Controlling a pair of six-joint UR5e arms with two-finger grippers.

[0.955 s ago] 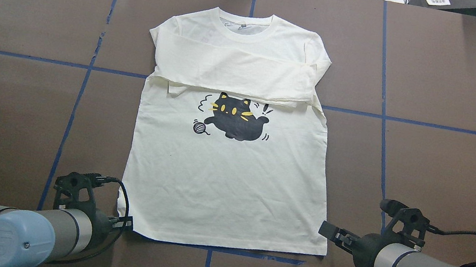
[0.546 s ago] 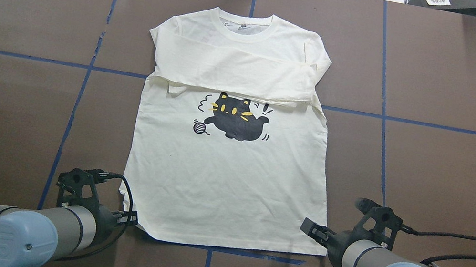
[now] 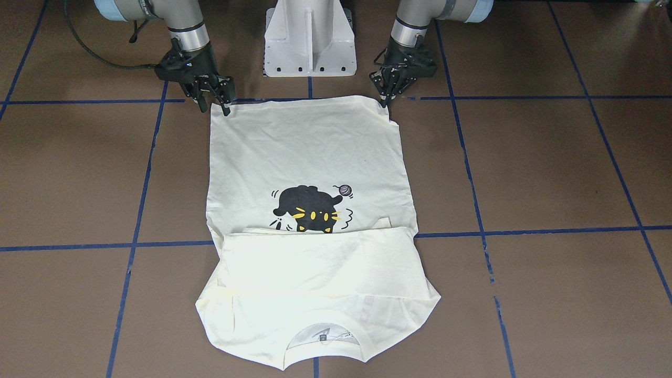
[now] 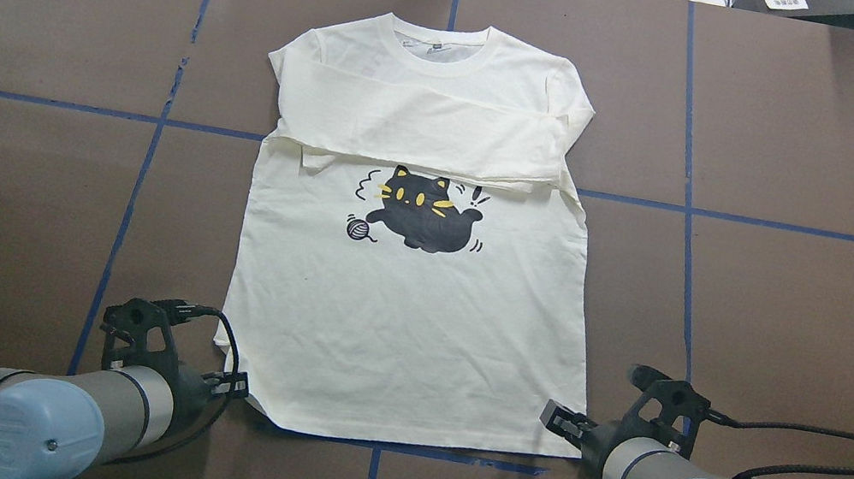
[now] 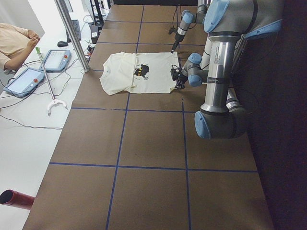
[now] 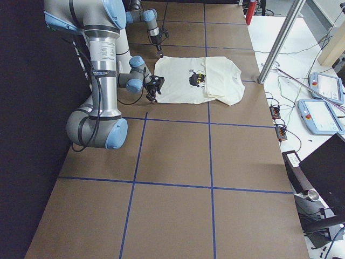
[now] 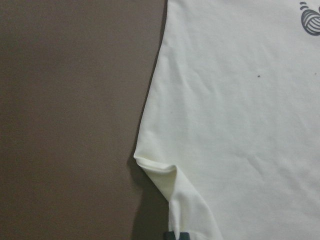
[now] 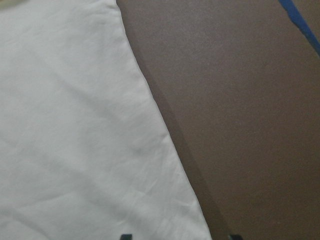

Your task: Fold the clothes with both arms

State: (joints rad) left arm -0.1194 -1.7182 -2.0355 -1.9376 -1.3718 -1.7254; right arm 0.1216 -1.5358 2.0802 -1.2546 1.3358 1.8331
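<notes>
The cream-white shirt (image 4: 414,315) lies flat, print up, with the black cat (image 4: 418,216) showing and both sleeves folded across the chest. My left gripper (image 4: 238,392) sits at the near-left hem corner. The left wrist view shows that corner (image 7: 165,175) bunched into a ridge running to the closed fingertips, so it is shut on the hem. My right gripper (image 4: 555,417) is at the near-right hem corner. Its two fingertips (image 8: 125,236) stand apart in the right wrist view, open, with the shirt's side edge (image 8: 165,145) running between them. In the front-facing view the left gripper (image 3: 386,100) and right gripper (image 3: 214,107) flank the hem.
The brown table cover (image 4: 770,314) carries blue tape lines. The white pedestal base (image 3: 310,37) stands just behind the hem. A metal post (image 5: 72,33), control pendants (image 5: 26,79) and a person's arm (image 5: 17,43) are off the table's far side.
My right arm has moved left, bringing its gripper up to the right hem corner. The left gripper has edged forward, and the left hem corner has bunched inward.
</notes>
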